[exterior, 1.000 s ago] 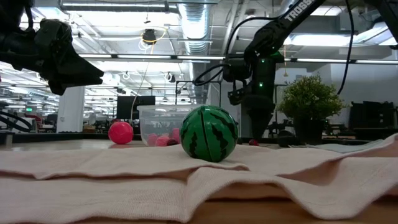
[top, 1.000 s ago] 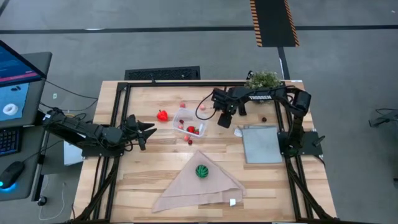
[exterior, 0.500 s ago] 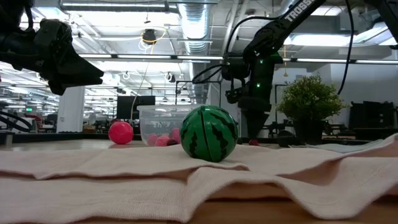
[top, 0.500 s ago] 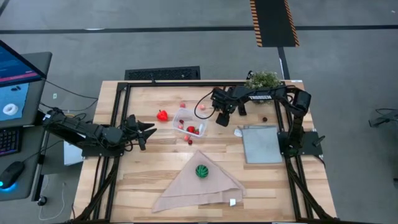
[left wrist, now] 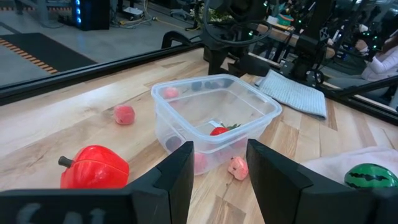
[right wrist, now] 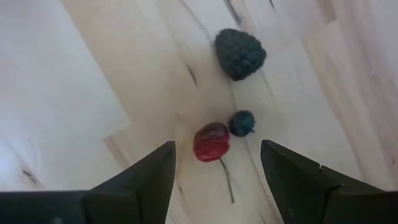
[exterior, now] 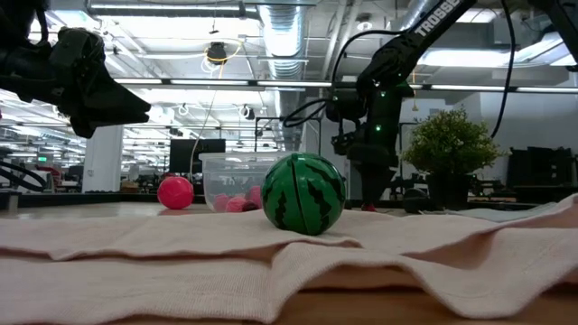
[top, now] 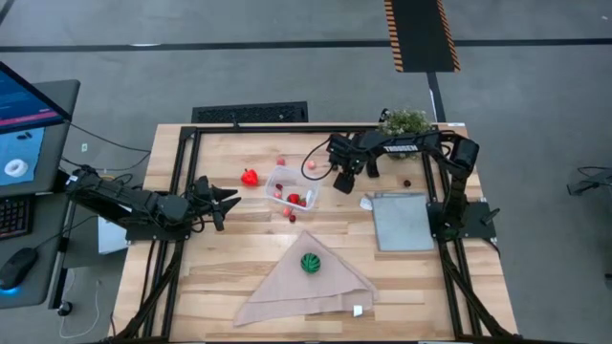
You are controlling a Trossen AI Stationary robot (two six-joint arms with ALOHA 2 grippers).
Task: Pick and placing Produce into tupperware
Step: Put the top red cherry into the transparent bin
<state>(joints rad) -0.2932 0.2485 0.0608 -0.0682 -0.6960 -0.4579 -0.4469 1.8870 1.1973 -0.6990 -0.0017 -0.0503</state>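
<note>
The clear tupperware [top: 290, 188] stands mid-table with a red piece [left wrist: 217, 130] and pink bits inside. A red pepper [top: 250, 177] lies on the wood to its left, and a pink berry [left wrist: 237, 167] lies by its near wall. The green striped ball [top: 310, 262] sits on the beige cloth [top: 306, 287]. My right gripper [right wrist: 214, 180] points down, open, just right of the tub. It hangs above a small red cherry [right wrist: 211, 142], a blue berry [right wrist: 241, 123] and a dark blackberry [right wrist: 240, 54]. My left gripper [top: 225, 201] waits open at the table's left.
A grey panel [top: 400, 220] lies at the right, with a dark berry [top: 406, 182] beyond it. A potted plant [top: 404, 121] stands at the far right corner. Pink balls [top: 281, 161] lie beyond the tub. A black frame rims the table.
</note>
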